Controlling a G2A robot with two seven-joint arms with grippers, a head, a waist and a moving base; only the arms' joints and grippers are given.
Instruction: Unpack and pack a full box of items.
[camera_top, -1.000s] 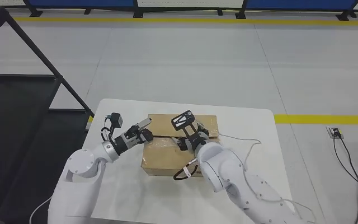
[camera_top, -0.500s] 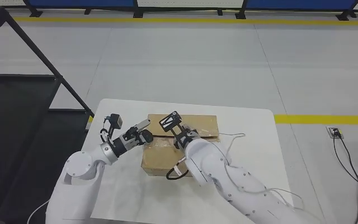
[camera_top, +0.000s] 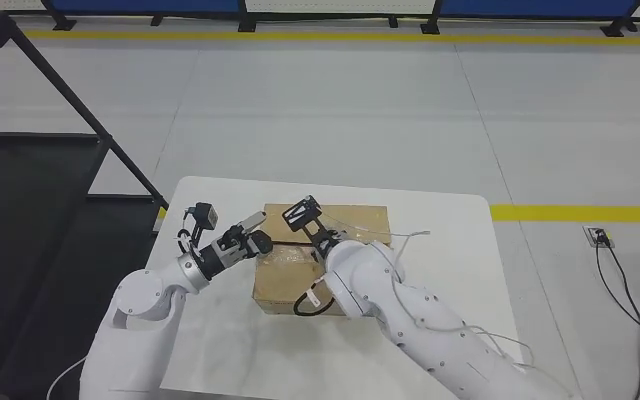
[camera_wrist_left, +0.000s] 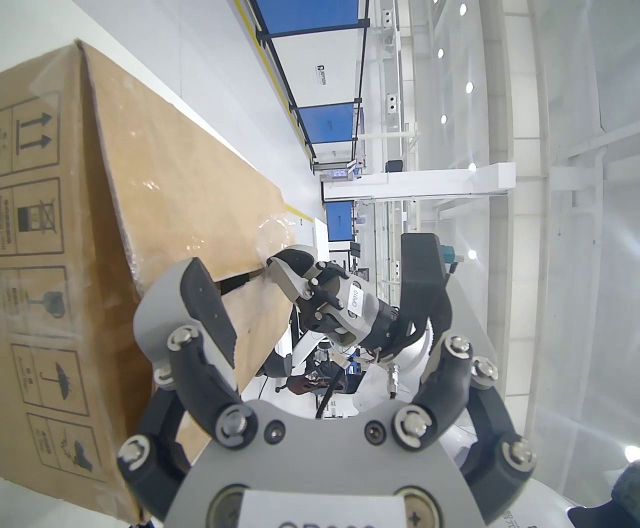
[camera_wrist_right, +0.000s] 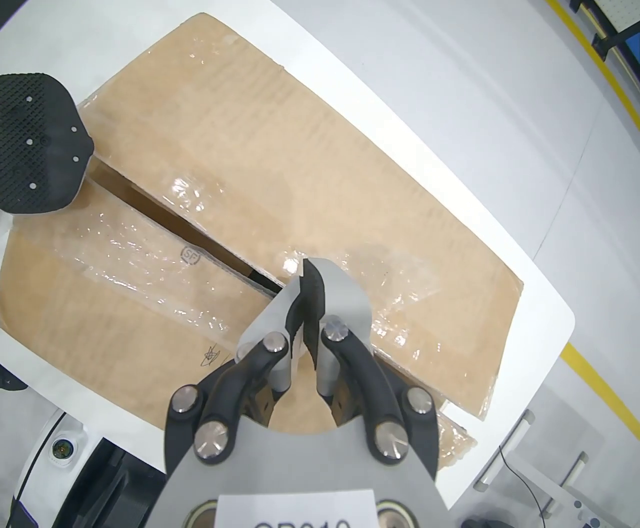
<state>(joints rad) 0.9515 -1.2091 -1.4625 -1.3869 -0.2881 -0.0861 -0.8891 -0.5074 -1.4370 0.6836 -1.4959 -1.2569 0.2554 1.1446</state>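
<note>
Plainly the job is at its very start: the cardboard box (camera_top: 360, 222) sits mid-way across the white table (camera_top: 450, 230) with both top flaps down. The seam between them shows a dark gap under wrinkled clear tape (camera_wrist_right: 192, 194), so opening, emptying and repacking all appear to lie ahead. Its long axis runs left to right, the seam along it, top face up. The right gripper (camera_wrist_right: 302, 280) is pinched closed, tips at the seam near the box's middle, with nothing clearly held. The left gripper (camera_top: 256, 232) is spread wide at the box's left end, one pad (camera_wrist_right: 37, 145) by the seam's end.
</note>
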